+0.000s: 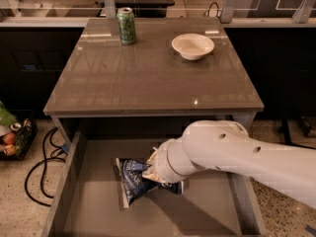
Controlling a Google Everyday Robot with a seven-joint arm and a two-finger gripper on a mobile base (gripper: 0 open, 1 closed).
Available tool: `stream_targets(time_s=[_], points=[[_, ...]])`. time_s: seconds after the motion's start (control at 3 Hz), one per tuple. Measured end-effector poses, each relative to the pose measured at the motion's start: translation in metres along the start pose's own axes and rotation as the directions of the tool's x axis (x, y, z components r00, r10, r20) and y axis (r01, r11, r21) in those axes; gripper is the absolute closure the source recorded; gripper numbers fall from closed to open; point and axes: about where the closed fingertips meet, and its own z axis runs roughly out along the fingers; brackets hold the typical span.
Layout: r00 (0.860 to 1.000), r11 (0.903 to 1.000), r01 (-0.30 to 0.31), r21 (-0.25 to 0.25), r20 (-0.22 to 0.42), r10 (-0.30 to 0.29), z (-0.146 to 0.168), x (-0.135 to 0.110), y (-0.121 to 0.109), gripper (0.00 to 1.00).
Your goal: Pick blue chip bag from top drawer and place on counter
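Note:
The blue chip bag (130, 182) hangs crumpled from my gripper, just off the flat bottom of the open top drawer (68, 184), near its middle. My gripper (149, 170) reaches in from the right at the end of the thick white arm (237, 154) and holds the bag's upper right part, which bunches up against it. The arm hides part of the bag's top. The counter (148, 80) is the glossy grey-brown top just above and behind the drawer.
A green can (126, 26) stands at the counter's back left and a white bowl (193, 46) at its back right. Black cables (39, 167) and a basket of items (12, 138) lie on the floor to the left of the drawer.

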Motion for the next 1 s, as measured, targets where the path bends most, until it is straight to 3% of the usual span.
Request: stream_targets(time_s=[0.67,1.0], points=[[0.996,0.9958,0.038,0.083,0.075,-0.044,-0.071,-0.048,-0.005,1.00],[0.994,0.9884,0.063,0.138,0.080,-0.075,-0.106,-0.075,-0.012,1.00]])
